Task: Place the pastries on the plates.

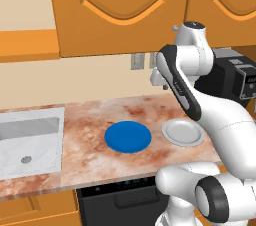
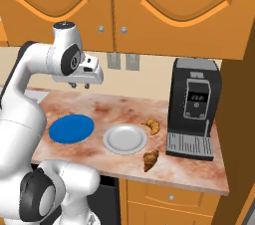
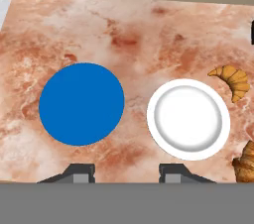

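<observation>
- Two croissants lay on the marble counter (image 2: 99, 107), right of the plates. One croissant (image 2: 152, 126) (image 3: 232, 81) sat just beside the white plate's far right edge, between it and the coffee machine. The second croissant (image 2: 150, 160) (image 3: 245, 162) lay near the counter's front edge, at the white plate's near right, in front of the machine's drip tray.
- Neither croissant touched a plate; both plates were bare.
- The white plate (image 2: 125, 139) (image 1: 183, 132) (image 3: 188, 119), with a raised rim, stood right of the blue plate (image 2: 71, 129) (image 1: 128, 136) (image 3: 81, 104). The two were near each other but apart, a strip of counter between them.
- The gripper (image 2: 79, 85) (image 3: 126, 172) hung well above the counter, behind the blue plate in the right base view, pointing down. It held nothing. In the hand view its two dark fingertips (image 3: 80, 172) rose with a gap between them, one below each plate; the jaws stood wide open.
- The coffee machine (image 2: 194, 114) (image 1: 235, 77), black with a grey drip tray, stood at the counter's right end.
- A sink (image 1: 27, 142) was set into the counter's left end, well apart from the blue plate.
- Orange cabinets (image 2: 174, 5) (image 1: 120, 10) hung above; two wall sockets (image 2: 123, 61) sat on the wall beneath them.
</observation>
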Robot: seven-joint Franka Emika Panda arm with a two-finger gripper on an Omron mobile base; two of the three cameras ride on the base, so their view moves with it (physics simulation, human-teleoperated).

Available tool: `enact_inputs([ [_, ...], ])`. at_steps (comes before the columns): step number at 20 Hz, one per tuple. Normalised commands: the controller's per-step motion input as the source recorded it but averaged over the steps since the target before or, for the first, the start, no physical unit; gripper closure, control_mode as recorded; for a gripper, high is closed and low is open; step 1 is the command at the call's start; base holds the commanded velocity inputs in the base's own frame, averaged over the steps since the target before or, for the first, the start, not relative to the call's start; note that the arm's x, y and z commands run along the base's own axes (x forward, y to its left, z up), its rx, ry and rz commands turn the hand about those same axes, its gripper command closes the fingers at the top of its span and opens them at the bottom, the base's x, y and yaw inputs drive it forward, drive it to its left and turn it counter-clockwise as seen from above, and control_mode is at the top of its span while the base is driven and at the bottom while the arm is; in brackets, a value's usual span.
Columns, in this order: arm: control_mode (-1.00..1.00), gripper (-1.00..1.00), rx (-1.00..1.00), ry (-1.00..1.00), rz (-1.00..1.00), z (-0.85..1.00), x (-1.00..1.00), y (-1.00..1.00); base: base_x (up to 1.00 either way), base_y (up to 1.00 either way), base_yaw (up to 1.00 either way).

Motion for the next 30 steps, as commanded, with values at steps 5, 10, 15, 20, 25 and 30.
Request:
enact_inputs([
  [5,-1.0,-1.0,-0.05,0.03,0.05,-0.11,0.05,0.0,0.0,0.0,0.0],
  [10,-1.0,-1.0,-0.1,0.0,0.05,-0.36,-0.09,-0.09,0.0,0.0,0.0],
  [15,-1.0,-1.0,-0.07,0.0,0.0,-0.39,-0.19,-0.24,0.0,0.0,0.0],
  [20,-1.0,-1.0,-0.05,0.0,0.0,-0.36,-0.02,-0.49,0.0,0.0,0.0],
  [25,-1.0,-1.0,-0.04,0.0,0.0,-0.29,0.0,-0.51,0.0,0.0,0.0],
  [30,-1.0,-1.0,-0.07,0.0,-0.01,-0.44,0.32,-0.25,0.0,0.0,0.0],
])
